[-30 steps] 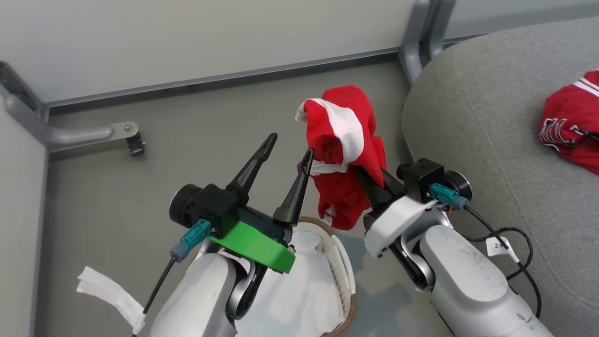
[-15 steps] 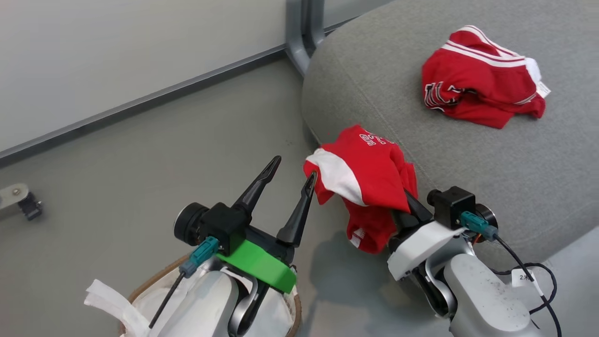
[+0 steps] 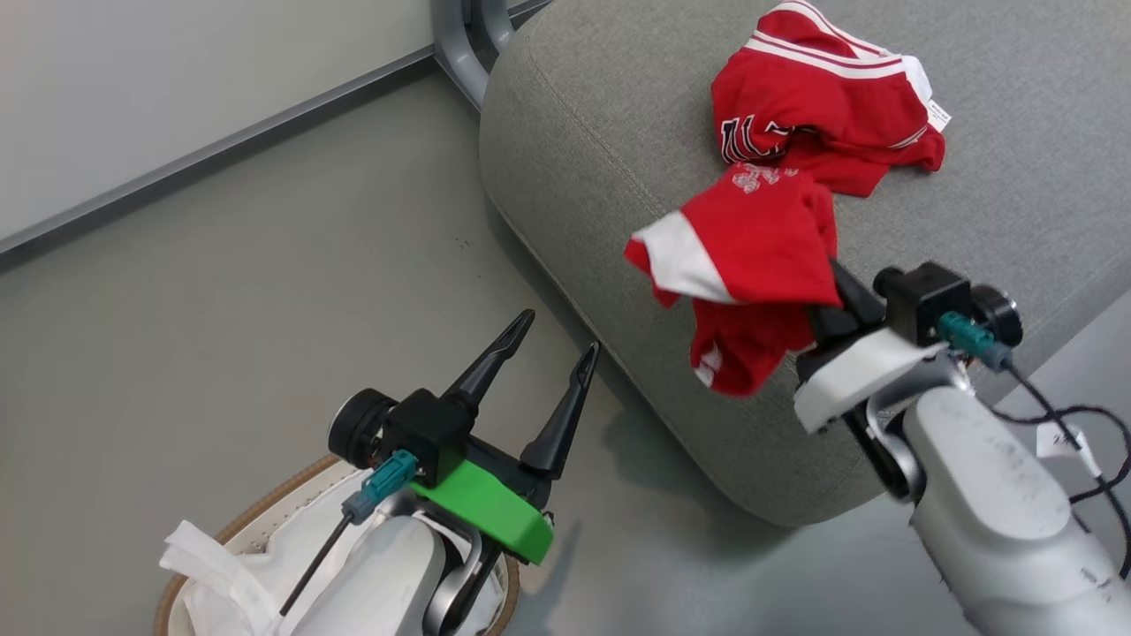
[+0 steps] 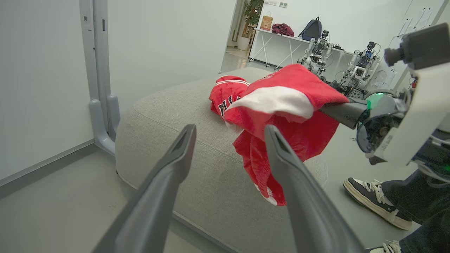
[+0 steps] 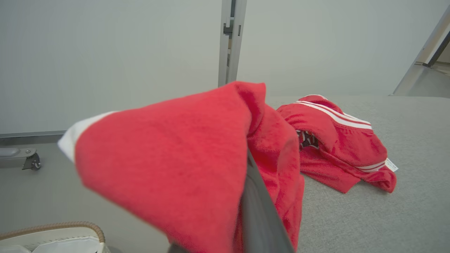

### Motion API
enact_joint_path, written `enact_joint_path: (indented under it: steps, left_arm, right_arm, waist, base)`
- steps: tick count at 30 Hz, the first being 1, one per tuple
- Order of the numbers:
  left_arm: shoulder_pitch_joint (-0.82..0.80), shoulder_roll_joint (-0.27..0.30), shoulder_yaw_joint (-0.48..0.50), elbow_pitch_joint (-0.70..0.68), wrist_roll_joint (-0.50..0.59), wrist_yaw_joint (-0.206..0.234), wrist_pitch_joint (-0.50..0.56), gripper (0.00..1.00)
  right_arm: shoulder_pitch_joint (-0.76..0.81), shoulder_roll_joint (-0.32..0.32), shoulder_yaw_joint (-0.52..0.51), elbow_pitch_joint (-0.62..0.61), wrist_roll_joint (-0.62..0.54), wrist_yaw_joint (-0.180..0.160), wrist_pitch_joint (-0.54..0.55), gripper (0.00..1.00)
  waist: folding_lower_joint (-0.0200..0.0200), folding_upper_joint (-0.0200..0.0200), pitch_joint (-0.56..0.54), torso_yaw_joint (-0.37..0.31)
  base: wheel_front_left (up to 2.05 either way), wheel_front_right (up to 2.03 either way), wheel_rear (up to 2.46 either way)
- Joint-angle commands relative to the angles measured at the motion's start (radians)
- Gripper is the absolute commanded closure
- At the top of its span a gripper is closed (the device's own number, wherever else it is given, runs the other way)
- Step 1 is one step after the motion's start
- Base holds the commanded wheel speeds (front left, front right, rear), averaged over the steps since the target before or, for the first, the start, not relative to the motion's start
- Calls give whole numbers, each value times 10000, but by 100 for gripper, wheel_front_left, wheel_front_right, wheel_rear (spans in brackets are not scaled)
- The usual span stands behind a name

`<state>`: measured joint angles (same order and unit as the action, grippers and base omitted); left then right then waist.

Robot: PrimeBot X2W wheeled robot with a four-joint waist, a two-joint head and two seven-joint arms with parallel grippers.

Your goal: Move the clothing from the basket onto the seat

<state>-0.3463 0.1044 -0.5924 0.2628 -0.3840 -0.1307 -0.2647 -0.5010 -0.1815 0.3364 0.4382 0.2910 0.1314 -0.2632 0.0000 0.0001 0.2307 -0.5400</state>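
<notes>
Right gripper: jaws closed right down, pinching a bright red garment with a white panel. The cloth drapes over the fingers, so in the right wrist view we see one dark finger poking out under the fabric. The tips are buried, so we can't tell where on the cloth they bite.

The garment hangs off the gripper over the near-left edge of the large grey woven-fabric seat. Its white panel faces left and its lower hem dangles in front of the seat's rounded side. We can't tell if it touches the upholstery. There is white lettering on its far end.

A second red garment with white stripes and black-and-white lettering lies crumpled on the seat top, just beyond the held one. In the head view the two overlap; contact unclear.

Left gripper: wide open, empty. Its two long dark fingers are spread apart, touching nothing, and point toward the seat over the grey floor. It sits left of the seat, apart from the held garment.

The oval white laundry basket with a brown woven rim is on the floor at near left, under the left forearm, with white liner showing inside.

In the left wrist view, a person's dark sneaker stands on the floor by the seat.
</notes>
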Motion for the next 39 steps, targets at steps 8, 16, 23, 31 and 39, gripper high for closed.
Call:
enact_joint_path:
  steps: [8,16,23,31,39]
  left_arm:
    - [-501,580,-179,97,-284,-2,8,0]
    - [-726,1036,-127,-7,-260,-2,8,0]
    - [-1163,1280,-435,-207,-339,-2,8,0]
    - [-1707,1365,-453,-312,-429,-2,6,0]
    - [-1579,1382,-233,-175,-445,-2,6,0]
  right_arm:
    - [-2850,-1772,-714,1126,219,-15,59,100]
    - [-5293,-3248,-1894,2357,-580,-15,638,100]
    - [-6173,-4032,-4166,3713,-1678,-15,1168,100]
    - [-5822,-3800,-6394,4466,-3190,-15,1235,100]
    - [-4806,-2610,-7787,4679,-3986,-15,672,0]
  waist:
    - [0,-1,1028,961]
    - [0,-1,1999,1685]
    - [0,-1,2893,2403]
    - [0,-1,3532,2957]
    - [0,-1,3518,3096]
  base:
    - [0,0,0]
    - [0,0,0]
    - [0,0,0]
    - [0,0,0]
    - [0,0,0]
